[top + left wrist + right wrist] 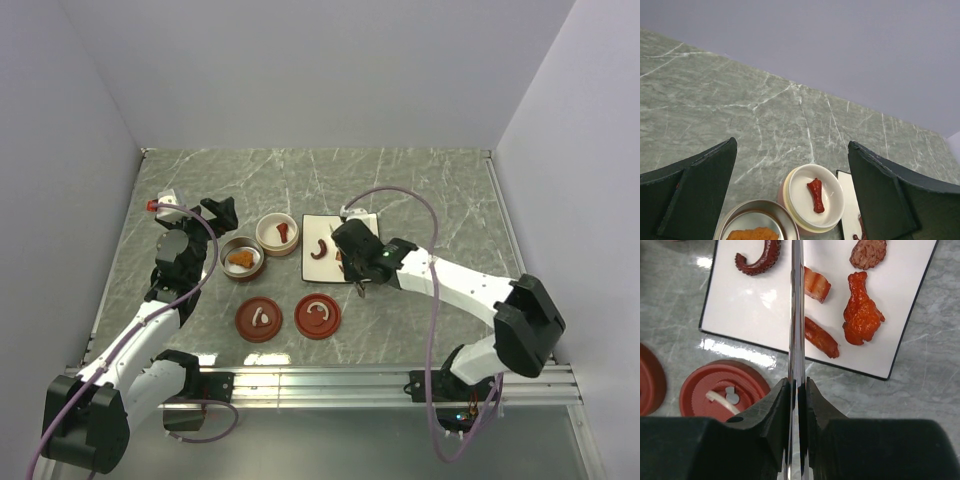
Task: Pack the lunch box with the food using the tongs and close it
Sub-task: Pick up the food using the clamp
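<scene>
1. The right gripper (797, 390) hangs over the near edge of the white plate (745, 305). Its jaws are clamped on the tongs (796, 315).
2. The tongs stick out over the plate. They show only as one thin silver line from the side, so I cannot tell if the tips touch any piece.
3. Five pieces lie on the plate: a curly dark red piece (759, 257), a stripy chunk (816, 284), a long brown piece (821, 337), an orange drumstick (861, 310) and a round brown piece (868, 252).
4. The left gripper (792, 145) is up above the counter (715, 100). Its jaws are wide apart and hold nothing.
5. The silver bowl (757, 204) has an orange piece (756, 233) in it. Just beside it, the cream bowl (787, 200) has a small red piece (815, 195) in it. The cream bowl sits close to the plate.
6. Both bowls are open. The left lid (259, 319) and the right lid (318, 315), both red-brown, lie flat on the counter nearer the arms, side by side, white handles up.
</scene>
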You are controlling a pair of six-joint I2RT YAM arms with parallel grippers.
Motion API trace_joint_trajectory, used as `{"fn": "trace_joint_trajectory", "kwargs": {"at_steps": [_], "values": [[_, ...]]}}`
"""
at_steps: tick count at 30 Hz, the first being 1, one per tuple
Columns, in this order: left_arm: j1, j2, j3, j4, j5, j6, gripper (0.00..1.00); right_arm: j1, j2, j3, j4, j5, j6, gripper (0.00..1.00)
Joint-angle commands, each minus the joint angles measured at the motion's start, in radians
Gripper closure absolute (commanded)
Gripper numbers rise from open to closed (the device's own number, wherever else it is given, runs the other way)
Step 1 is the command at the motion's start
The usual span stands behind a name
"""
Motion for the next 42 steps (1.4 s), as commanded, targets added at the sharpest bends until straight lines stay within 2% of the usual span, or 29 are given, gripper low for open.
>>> {"fn": "trace_joint_trajectory", "kwargs": {"at_steps": [1, 7, 20, 42], "values": [[0.004, -0.015, -0.002, 0.037, 0.013, -0.009, 0.01, 0.000, -0.114, -0.012, 0.024, -0.006, 0.006, 0.83], [0.004, -0.024, -0.003, 0.036, 0.014, -0.013, 0.00, 0.015, -0.200, -0.067, 0.074, -0.082, -0.002, 0.73], [0.004, -0.032, -0.006, 0.032, 0.016, -0.012, 0.01, 0.049, -0.106, -0.052, 0.079, -0.075, 0.003, 0.58], [0.005, -0.039, -0.008, 0.036, 0.016, -0.013, 0.01, 0.055, -0.042, -0.032, 0.050, -0.052, 0.006, 0.57]]}}
